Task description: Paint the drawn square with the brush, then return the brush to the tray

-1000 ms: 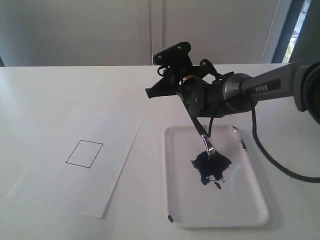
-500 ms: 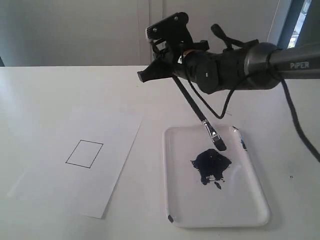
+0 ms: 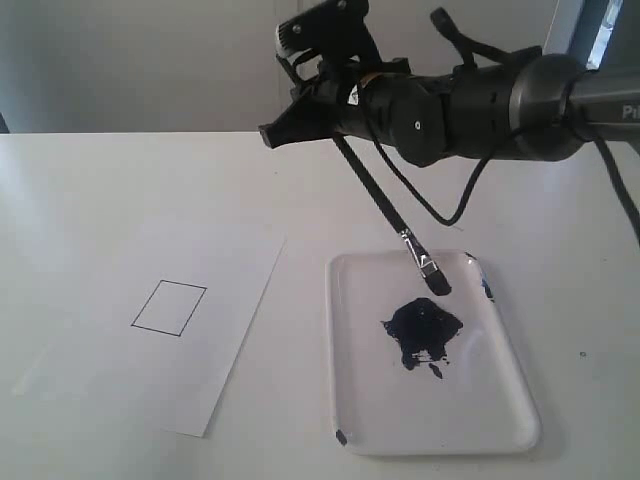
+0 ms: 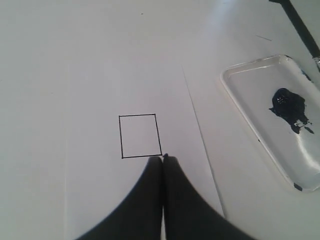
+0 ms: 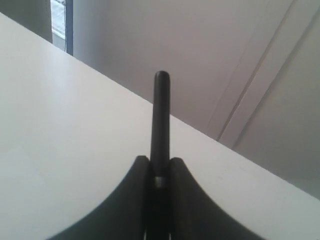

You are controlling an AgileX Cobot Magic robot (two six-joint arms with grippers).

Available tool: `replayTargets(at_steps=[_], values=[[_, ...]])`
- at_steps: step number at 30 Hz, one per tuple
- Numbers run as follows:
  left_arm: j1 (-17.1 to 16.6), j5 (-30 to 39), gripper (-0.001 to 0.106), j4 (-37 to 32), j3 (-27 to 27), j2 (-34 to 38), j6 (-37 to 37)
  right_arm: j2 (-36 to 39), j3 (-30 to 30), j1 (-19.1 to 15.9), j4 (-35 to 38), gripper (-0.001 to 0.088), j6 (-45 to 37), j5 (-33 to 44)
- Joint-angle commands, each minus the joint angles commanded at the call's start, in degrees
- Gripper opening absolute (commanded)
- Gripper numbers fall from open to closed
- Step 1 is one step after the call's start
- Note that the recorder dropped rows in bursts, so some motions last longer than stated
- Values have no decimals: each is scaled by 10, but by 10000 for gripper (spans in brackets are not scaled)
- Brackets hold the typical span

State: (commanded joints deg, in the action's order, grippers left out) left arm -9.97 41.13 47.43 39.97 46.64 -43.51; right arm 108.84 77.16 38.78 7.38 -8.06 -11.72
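A broad white table (image 3: 110, 180) fills most of the scene, its top smooth and bare-looking out to the far edge. Behind that edge stands a pale grey wall (image 3: 130, 60) of flat panels, and in the right wrist view thin straight seams (image 5: 260, 65) run between them. At the right end of the wall a dark frame (image 3: 562, 40) borders a strip of bright window (image 3: 608, 35). The light is soft, even daylight. It casts only faint shadows and leaves a mild sheen (image 4: 235, 30) on the tabletop in the left wrist view.
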Motion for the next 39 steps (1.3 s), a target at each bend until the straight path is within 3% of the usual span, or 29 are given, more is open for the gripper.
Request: replayTargets(at_steps=[6, 16, 22, 32, 39], values=[[0, 7, 0, 2, 0, 0, 4, 9, -4, -17, 106, 0, 43, -27], [0, 20, 0, 5, 0, 0, 0, 10, -6, -31, 262, 0, 39, -28], [0, 8, 0, 5, 0, 0, -2, 10, -10, -51, 295, 0, 45, 35], [0, -4, 0, 4, 0, 0, -6, 10, -15, -51, 296, 0, 109, 64], [0, 0, 0, 4, 0, 0, -13, 10, -13, -46, 283, 0, 111, 82]])
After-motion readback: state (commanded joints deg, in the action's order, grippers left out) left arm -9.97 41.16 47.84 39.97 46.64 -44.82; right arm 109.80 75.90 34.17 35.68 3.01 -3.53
